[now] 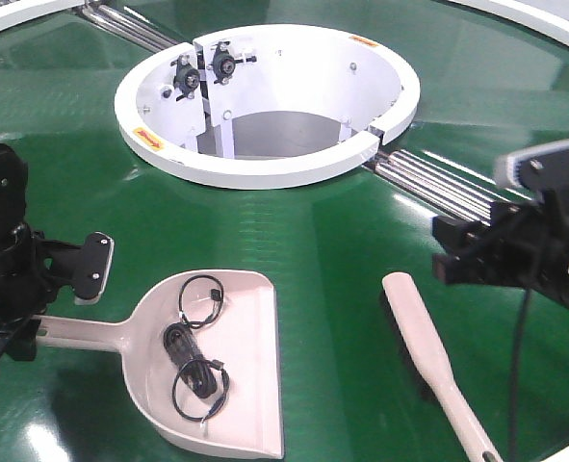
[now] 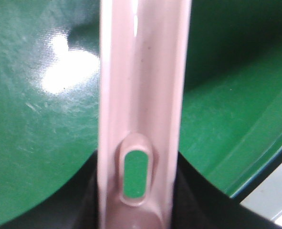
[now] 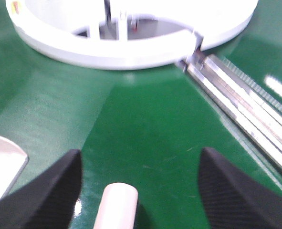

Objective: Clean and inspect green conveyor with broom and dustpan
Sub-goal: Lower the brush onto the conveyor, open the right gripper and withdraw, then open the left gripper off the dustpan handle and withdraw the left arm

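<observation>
left gripper [image 1: 77,289] at dustpan [image 1: 236,308] handle, grasp unclear | right gripper [image 3: 140,186] spread, clear of broom [image 1: 428,346] tip | risk: tip-only pinch lets broom swing; tilted dustpan spills black cable [image 1: 193,356] onto green conveyor [image 1: 342,241]

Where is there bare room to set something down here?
Bare green conveyor lies between the dustpan and the broom, and between the white ring and the dustpan. Crowded: a black cable sits in the dustpan, the left tool is at its handle, the right tool near the broom.
</observation>
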You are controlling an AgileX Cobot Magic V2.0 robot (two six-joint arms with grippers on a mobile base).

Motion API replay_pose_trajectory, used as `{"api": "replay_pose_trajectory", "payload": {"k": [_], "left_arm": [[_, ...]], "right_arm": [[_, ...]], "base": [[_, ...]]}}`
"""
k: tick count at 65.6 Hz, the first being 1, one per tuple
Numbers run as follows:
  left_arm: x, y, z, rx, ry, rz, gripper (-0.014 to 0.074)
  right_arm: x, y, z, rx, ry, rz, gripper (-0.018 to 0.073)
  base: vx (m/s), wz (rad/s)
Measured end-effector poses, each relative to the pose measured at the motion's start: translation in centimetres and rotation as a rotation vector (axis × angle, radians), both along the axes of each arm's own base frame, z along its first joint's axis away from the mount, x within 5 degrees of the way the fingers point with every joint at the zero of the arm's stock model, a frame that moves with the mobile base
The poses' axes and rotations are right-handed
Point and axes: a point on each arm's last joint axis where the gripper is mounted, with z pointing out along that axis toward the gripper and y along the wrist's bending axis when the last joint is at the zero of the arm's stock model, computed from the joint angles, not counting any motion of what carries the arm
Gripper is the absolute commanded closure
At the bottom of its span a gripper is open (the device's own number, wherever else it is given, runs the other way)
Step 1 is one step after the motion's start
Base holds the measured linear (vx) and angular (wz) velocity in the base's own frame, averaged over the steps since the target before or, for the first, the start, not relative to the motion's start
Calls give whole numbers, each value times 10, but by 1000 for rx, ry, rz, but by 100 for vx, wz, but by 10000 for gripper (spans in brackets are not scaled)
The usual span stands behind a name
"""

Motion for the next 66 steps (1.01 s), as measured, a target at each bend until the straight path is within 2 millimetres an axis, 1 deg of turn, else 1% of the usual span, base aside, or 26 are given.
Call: {"api": "replay_pose_trajectory", "payload": {"k": [3,4,7,14,16,26,66], "left_arm": [[0,0,0,0,0,0,621],[0,0,0,0,0,0,621],[0,0,0,0,0,0,621],[0,0,0,0,0,0,621],[0,0,0,0,0,0,621],[0,0,0,0,0,0,621],[0,0,0,0,0,0,621]], "right_arm": [[-10,-3,1,9,-36,-2,277],[-13,-4,-2,8,-33,-2,298],[-20,-6,-2,11,-46,-3,371],[-32,-9,0,19,-75,-3,542],[-35,-10,1,20,-78,-2,576],[-41,-11,9,32,-122,-3,569],[-42,-12,13,43,-151,-6,569]], "base": [[0,0],[0,0],[0,0],[0,0],[0,0],[0,0],[0,0]]}}
